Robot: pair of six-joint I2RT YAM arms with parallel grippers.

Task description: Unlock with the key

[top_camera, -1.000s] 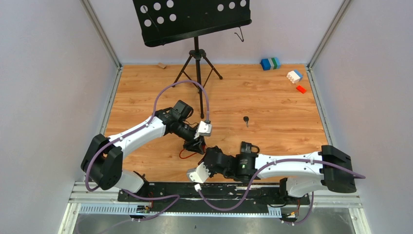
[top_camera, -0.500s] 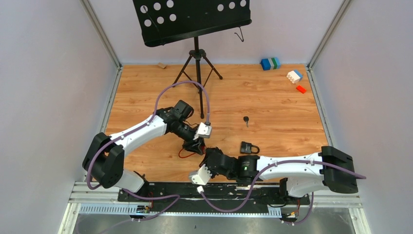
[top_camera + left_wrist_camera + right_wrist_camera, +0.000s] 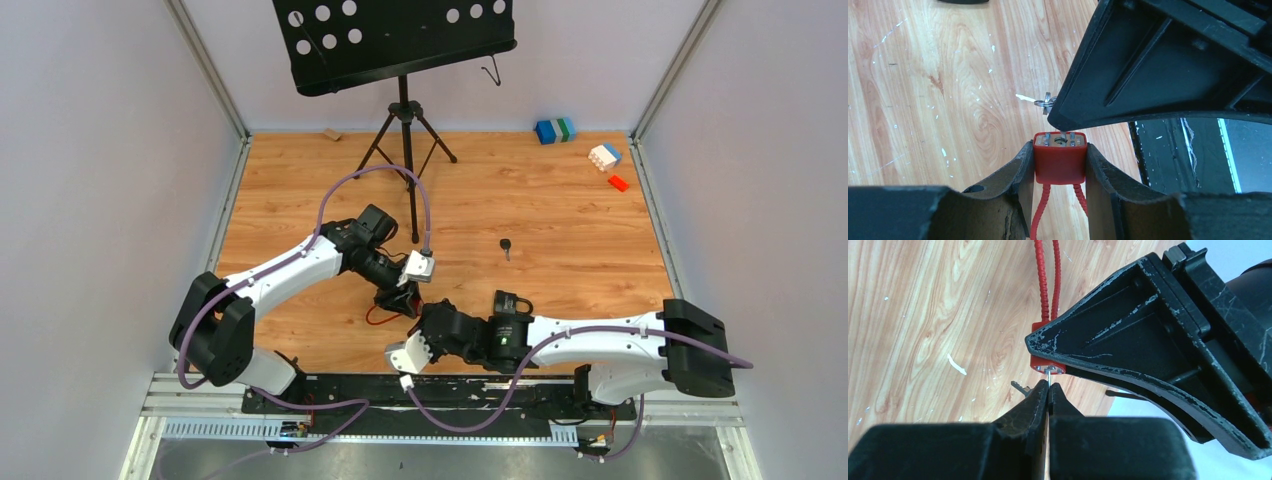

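Two grips share this step: the left gripper (image 3: 1060,152) clamps the red lock (image 3: 1060,162) by its flanks, held well above the table (image 3: 560,200) at its near middle. The right gripper (image 3: 1048,389) is pinched tight on the key (image 3: 1048,376), whose blade meets the keyhole. The key is best twisted about its own shaft with no side load while the left grip resists. The lock's long axis runs along the left fingers, keyhole face toward the right gripper, cable (image 3: 1041,275) trailing the opposite way.
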